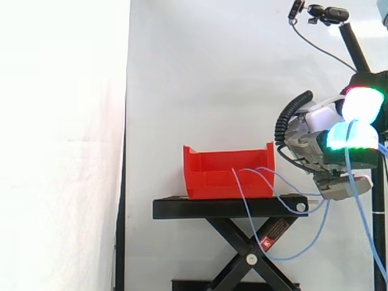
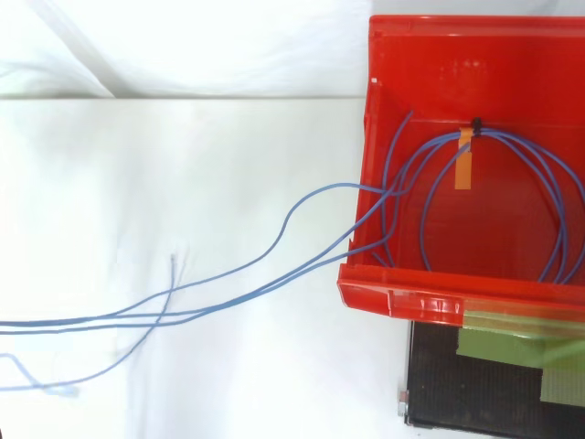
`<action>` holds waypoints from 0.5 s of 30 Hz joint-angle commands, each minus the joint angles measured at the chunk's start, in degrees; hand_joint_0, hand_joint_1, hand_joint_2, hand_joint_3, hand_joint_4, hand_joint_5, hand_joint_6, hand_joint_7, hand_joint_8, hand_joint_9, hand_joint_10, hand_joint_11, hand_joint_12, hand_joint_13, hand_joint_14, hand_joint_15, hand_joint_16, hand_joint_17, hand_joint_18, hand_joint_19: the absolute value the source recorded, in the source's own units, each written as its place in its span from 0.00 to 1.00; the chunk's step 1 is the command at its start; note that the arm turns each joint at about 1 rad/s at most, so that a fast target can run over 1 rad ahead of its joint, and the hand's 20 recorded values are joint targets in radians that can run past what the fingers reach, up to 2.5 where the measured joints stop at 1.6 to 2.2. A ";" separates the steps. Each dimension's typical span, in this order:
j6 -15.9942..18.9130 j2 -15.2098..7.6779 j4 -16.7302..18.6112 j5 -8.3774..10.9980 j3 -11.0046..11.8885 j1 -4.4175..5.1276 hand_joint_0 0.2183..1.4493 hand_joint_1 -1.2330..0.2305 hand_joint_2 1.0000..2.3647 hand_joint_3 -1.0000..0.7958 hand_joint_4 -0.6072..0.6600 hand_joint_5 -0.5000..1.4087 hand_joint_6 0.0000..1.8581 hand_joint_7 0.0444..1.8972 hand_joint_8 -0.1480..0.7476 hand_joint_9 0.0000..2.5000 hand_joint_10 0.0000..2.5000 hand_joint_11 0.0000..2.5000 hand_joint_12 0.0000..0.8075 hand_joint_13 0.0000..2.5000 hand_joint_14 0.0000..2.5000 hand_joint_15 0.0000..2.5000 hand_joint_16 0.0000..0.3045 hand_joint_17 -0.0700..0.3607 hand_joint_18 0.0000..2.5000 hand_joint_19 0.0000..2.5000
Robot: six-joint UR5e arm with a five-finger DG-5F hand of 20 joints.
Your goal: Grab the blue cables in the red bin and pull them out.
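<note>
hand (image 1: 318, 145): at right of side view, fingers curled, clamped on strands of the blue cables (image 2: 512, 137).
cables, bulk: coil lies in the red bin (image 2: 402, 297), bound with orange tape (image 2: 464, 165); loose lengths trail out over the low front wall.
long axis: strands run from bin toward hand, sagging below the top of the black stand (image 1: 230, 209).
hand to bin: well apart, about level with it.
next pull, judged: away from bin, along the strands.
</note>
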 commanded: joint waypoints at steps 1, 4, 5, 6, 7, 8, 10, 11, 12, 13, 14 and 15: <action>0.00 0.01 0.00 -0.04 -0.01 0.00 0.60 0.20 0.00 0.00 0.58 0.65 0.52 0.18 0.38 0.59 0.00 0.71 0.37 0.54 0.52 0.48 0.12 0.36 0.42 0.47; 0.00 0.01 0.00 -0.04 -0.01 0.00 0.60 0.20 0.00 0.00 0.58 0.65 0.52 0.18 0.37 0.58 0.22 0.65 0.36 0.53 0.53 0.47 0.12 0.36 0.41 0.47; 0.00 -0.08 0.00 -0.04 -0.01 0.00 0.60 0.20 0.00 0.00 0.58 0.65 0.52 0.18 0.36 0.57 0.33 0.61 0.36 0.54 0.53 0.47 0.12 0.36 0.41 0.47; 0.00 0.01 0.00 -0.04 -0.01 0.00 0.60 0.20 0.00 0.00 0.58 0.65 0.52 0.18 0.36 0.56 0.40 0.58 0.36 0.53 0.52 0.47 0.12 0.36 0.41 0.47; 0.00 0.01 0.00 -0.04 -0.01 0.00 0.60 0.20 0.00 0.00 0.58 0.65 0.52 0.18 0.36 0.56 0.42 0.58 0.36 0.53 0.52 0.47 0.12 0.36 0.41 0.47; 0.00 0.01 0.00 -0.04 -0.01 0.00 0.60 0.20 0.00 0.00 0.58 0.65 0.52 0.18 0.35 0.56 0.46 0.56 0.36 0.54 0.52 0.47 0.12 0.36 0.41 0.47; 0.00 0.01 0.00 -0.04 -0.01 0.00 0.60 0.20 0.00 0.00 0.58 0.65 0.52 0.18 0.35 0.56 0.49 0.55 0.36 0.54 0.52 0.47 0.12 0.36 0.41 0.47; 0.00 0.01 0.00 -0.04 -0.01 0.00 0.60 0.20 0.00 0.00 0.58 0.65 0.53 0.18 0.35 0.55 0.54 0.52 0.36 0.54 0.52 0.47 0.12 0.36 0.41 0.46; 0.00 0.01 0.00 -0.04 -0.01 0.00 0.60 0.20 0.00 0.00 0.58 0.65 0.53 0.18 0.36 0.55 0.57 0.52 0.36 0.54 0.52 0.47 0.12 0.36 0.41 0.46; 0.00 0.01 0.00 -0.04 -0.01 0.00 0.60 0.20 0.00 0.00 0.58 0.65 0.53 0.18 0.36 0.55 0.57 0.52 0.36 0.54 0.52 0.47 0.12 0.36 0.41 0.46; 0.00 0.01 0.00 -0.04 -0.01 0.00 0.60 0.20 0.00 0.00 0.58 0.65 0.53 0.18 0.36 0.55 0.58 0.52 0.36 0.54 0.52 0.47 0.12 0.36 0.41 0.46; 0.00 0.01 0.00 -0.04 -0.01 0.00 0.60 0.20 0.00 0.00 0.58 0.65 0.53 0.18 0.36 0.55 0.58 0.52 0.36 0.54 0.52 0.47 0.12 0.36 0.41 0.46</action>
